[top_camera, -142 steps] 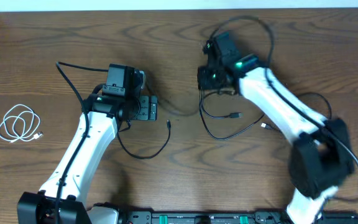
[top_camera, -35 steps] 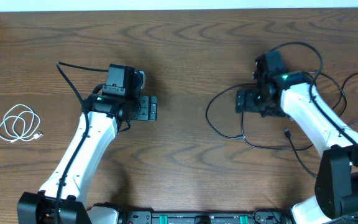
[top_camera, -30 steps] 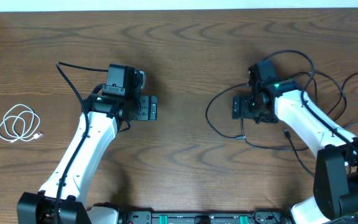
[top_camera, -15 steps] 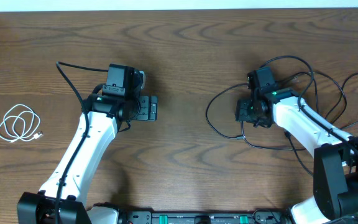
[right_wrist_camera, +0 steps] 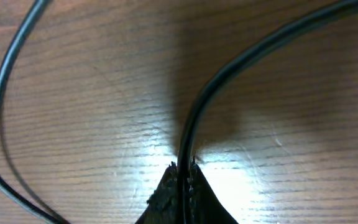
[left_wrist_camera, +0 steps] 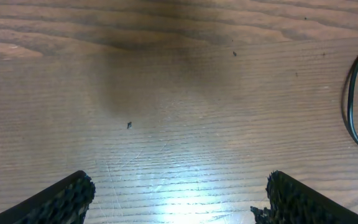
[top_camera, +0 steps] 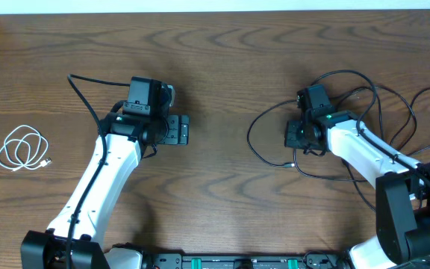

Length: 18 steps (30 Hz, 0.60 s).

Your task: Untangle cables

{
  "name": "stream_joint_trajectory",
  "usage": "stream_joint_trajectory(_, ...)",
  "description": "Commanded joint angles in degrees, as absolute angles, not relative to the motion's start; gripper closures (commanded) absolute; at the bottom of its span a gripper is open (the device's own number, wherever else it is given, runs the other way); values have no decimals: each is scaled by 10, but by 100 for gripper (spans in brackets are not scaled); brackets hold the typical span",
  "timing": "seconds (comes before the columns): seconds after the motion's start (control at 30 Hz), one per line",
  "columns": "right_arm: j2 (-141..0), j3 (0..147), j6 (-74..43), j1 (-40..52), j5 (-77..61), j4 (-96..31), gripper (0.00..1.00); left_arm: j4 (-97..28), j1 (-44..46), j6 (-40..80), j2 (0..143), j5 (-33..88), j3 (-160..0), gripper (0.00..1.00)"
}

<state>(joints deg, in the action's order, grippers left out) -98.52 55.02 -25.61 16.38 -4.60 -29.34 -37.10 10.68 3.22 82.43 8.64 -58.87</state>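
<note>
- Cables [top_camera: 248, 138], the black ones, loop around the right gripper [right_wrist_camera: 182, 177], which is pinched tight on one black strand [right_wrist_camera: 190, 124] at its tips, likely to drag it clear.
- White cable [top_camera: 22, 149] lies coiled well to the left of the left gripper [left_wrist_camera: 180, 198], whose jaws gape empty.

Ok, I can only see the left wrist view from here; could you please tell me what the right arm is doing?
Observer: The right gripper has its fingers shut on a black cable, pinched right at the tips.
Operator: Thank you. Where does the white cable lie?
Observer: The white cable sits coiled near the left edge of the table, well away from the black ones.
Operator: And are the black ones separated?
Observer: No, the black loops overlap one another around the right arm, on the table's right side.
</note>
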Motion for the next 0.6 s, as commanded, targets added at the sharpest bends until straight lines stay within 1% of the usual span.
stream_joint_trajectory(0.0, -981, 603, -245, 164, -85, -302, 99, -373, 107, 36, 820, 83, -592, 11)
stream_joint_trajectory(0.07, -978, 643, -243, 164, -93, -321, 99, -373, 107, 35, 820, 83, -592, 11)
stream_joint_trajectory(0.23, -978, 825, -217, 166, -114, -402, 99, -373, 107, 36, 820, 83, -592, 11)
stream_joint_trajectory(0.33, -978, 931, -216, 166, -113, -427, 99, -373, 107, 36, 820, 83, -592, 11)
stream_joint_trajectory(0.47, -978, 1073, -216, 165, -110, -427, 99, -373, 107, 36, 820, 83, -592, 11)
stream_joint_trajectory(0.57, -978, 1116, -216, 166, -107, -414, 99, -373, 107, 36, 820, 83, -592, 11)
